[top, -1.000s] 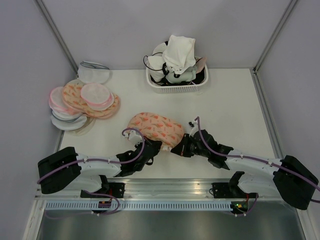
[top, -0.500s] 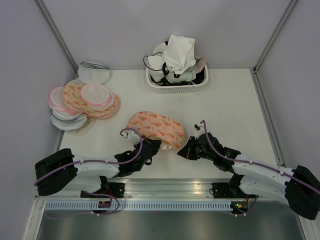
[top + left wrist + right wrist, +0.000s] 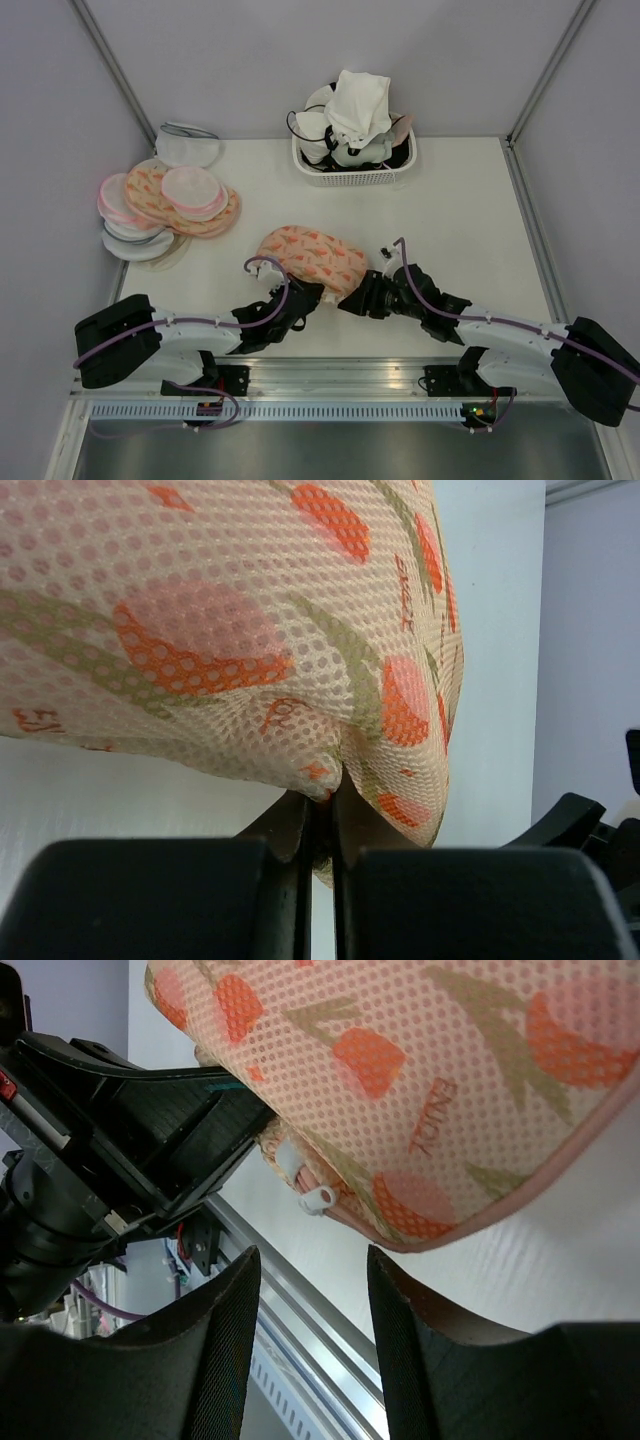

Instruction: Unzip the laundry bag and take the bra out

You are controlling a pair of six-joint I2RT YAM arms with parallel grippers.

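The peach laundry bag [image 3: 315, 256] with orange leaf print lies at the table's near middle. My left gripper [image 3: 306, 297] is shut on the bag's near edge; in the left wrist view a fold of mesh [image 3: 325, 780] is pinched between the fingers, and the bag [image 3: 230, 620] fills that view above them. My right gripper [image 3: 358, 298] stands open just right of the bag's near corner. In the right wrist view the white zip pull [image 3: 318, 1198] hangs just ahead of the open gripper [image 3: 312, 1260], on the bag's pink edging [image 3: 520, 1205]. The bra is hidden.
A pile of similar peach and white pouches [image 3: 165, 205] lies at the far left. A white basket [image 3: 352, 165] heaped with garments stands at the back. The metal rail [image 3: 330, 372] runs along the table's near edge.
The right gripper has opened and come back leftward to the bag's near corner after pulling away to the right. The left gripper has kept its hold on the bag.
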